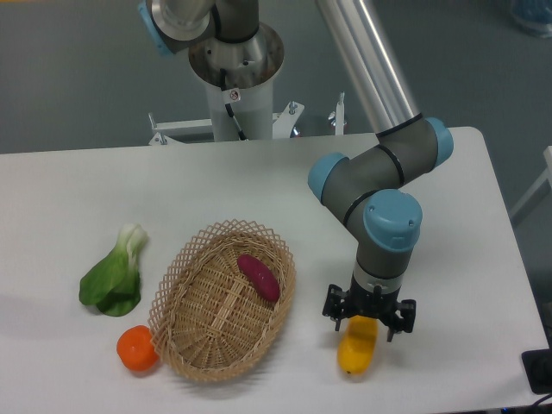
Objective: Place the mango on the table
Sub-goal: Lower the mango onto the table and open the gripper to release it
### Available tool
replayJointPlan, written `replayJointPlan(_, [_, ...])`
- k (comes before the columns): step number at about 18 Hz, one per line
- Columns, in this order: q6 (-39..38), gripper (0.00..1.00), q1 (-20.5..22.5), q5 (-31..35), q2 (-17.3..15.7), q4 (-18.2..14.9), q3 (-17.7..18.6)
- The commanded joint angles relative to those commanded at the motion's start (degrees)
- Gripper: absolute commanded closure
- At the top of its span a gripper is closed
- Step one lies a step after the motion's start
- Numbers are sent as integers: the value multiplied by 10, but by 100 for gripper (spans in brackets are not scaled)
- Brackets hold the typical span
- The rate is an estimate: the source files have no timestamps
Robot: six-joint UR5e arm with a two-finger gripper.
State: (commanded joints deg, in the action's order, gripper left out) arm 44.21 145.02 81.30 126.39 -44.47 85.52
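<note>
A smooth, bright yellow, oblong mango (357,348) lies on the white table (448,250), directly under the gripper (368,316), its long axis running from the fingers toward the near edge of the table. The black gripper points straight down over the fruit's upper end with its two fingers spread wide to either side of it; the fingers look clear of the skin, though contact at the very top is hard to judge. Just to the left of the gripper, bare white tabletop separates the mango from the oval wicker basket (194,345), which holds a purple sweet potato (259,276). Farther left of the gripper, beyond the basket, sit a round orange fruit (137,348) and a leafy green bok choy (113,276). To the right of the gripper a broad stretch of white surface runs to the table's right edge. The table's near edge lies close below the mango, at the bottom of the view.
</note>
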Motion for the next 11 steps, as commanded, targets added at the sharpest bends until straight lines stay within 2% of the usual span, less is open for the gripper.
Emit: replayJointPlan(11, [19, 0, 7, 0, -18, 0, 2])
